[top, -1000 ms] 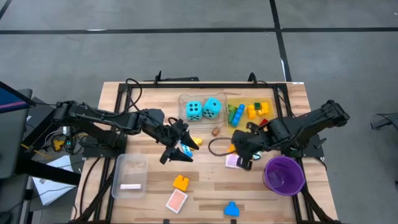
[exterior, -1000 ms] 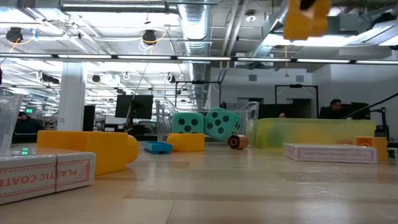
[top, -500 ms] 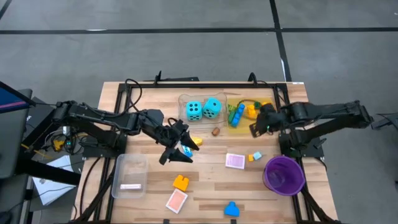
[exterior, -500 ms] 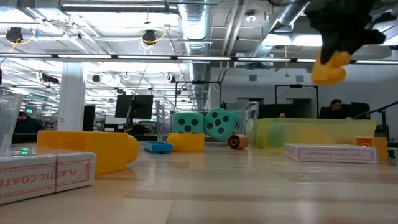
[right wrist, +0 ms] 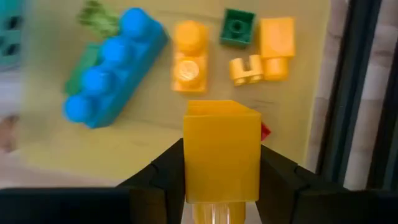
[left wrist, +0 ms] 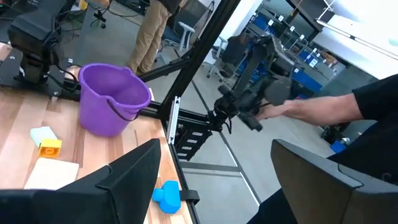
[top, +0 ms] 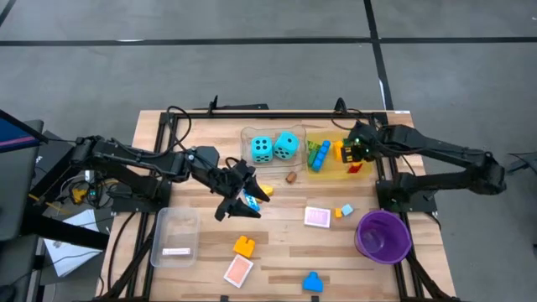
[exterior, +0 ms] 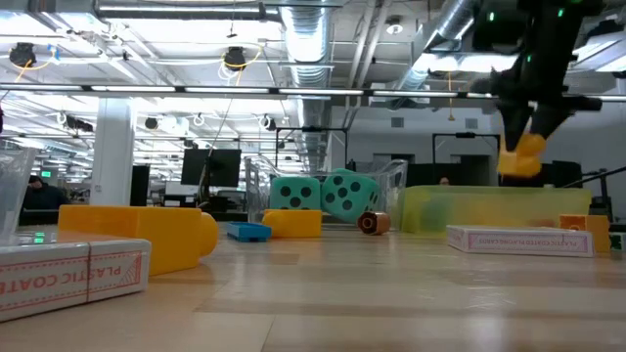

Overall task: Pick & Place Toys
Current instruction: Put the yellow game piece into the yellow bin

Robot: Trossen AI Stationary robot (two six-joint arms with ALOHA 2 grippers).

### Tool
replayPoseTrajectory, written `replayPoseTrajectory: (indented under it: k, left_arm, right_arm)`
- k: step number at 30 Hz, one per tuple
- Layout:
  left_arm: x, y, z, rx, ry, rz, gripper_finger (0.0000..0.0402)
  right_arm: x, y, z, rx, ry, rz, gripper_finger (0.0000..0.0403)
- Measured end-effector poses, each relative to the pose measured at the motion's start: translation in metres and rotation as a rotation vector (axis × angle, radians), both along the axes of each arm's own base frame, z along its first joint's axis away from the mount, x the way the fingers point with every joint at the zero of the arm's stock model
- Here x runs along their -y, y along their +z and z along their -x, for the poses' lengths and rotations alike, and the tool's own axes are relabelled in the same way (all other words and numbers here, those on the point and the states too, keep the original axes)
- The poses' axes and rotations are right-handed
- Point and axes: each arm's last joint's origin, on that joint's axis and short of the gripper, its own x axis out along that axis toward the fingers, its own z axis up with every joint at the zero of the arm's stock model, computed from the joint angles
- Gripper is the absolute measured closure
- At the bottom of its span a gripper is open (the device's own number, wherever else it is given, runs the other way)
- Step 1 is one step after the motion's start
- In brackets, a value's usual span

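Open workshop with a wooden table on a grey floor.
The wooden table (top: 201, 268) stands on grey carpet (top: 168, 75) crossed by dark lines. Beyond it, silver ceiling ducts (exterior: 313, 39), strip lights (exterior: 176, 12), a white pillar (exterior: 112, 147) and dark monitors (exterior: 215, 166) fill the room.

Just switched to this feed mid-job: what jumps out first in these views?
The right claw hangs above the yellow tray at the table's far edge, shut on a yellow brick, with blue, green and orange bricks already lying in the tray below. Next to that tray, two turquoise dice sit in a clear tray. The left claw waits open near the table's middle.
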Motion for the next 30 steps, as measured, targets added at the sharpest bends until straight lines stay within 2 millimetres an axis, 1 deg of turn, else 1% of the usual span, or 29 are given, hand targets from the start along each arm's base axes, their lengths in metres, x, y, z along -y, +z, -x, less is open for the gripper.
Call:
replayPoseTrajectory:
  k: [5,9,12,16,20,23,30]
  left_arm:
    - [0.002,0.0,0.0,0.0,-0.006,0.0,0.01]
    - [0.002,0.0,0.0,0.0,-0.006,0.0,0.01]
    - [0.002,0.0,0.0,0.0,-0.006,0.0,0.01]
    - [0.002,0.0,0.0,0.0,-0.006,0.0,0.01]
    - [0.002,0.0,0.0,0.0,-0.006,0.0,0.01]
    - [0.002,0.0,0.0,0.0,-0.006,0.0,0.01]
    - [0.002,0.0,0.0,0.0,-0.006,0.0,0.01]
  right_arm:
    - [0.015,-0.019,0.004,0.037,-0.022,-0.031,0.0264]
    - [0.022,-0.025,0.007,0.057,-0.051,-0.012,0.0268]
    - [0.025,-0.031,0.01,0.044,-0.062,-0.021,0.0266]
    - [0.025,-0.046,0.011,0.014,-0.057,-0.092,0.0265]
    - [0.024,-0.056,0.008,0.016,-0.031,-0.1,0.0265]
    - [0.024,-0.058,0.006,0.048,-0.036,-0.085,0.0265]
    - [0.027,-0.058,0.007,0.05,-0.038,-0.077,0.0264]
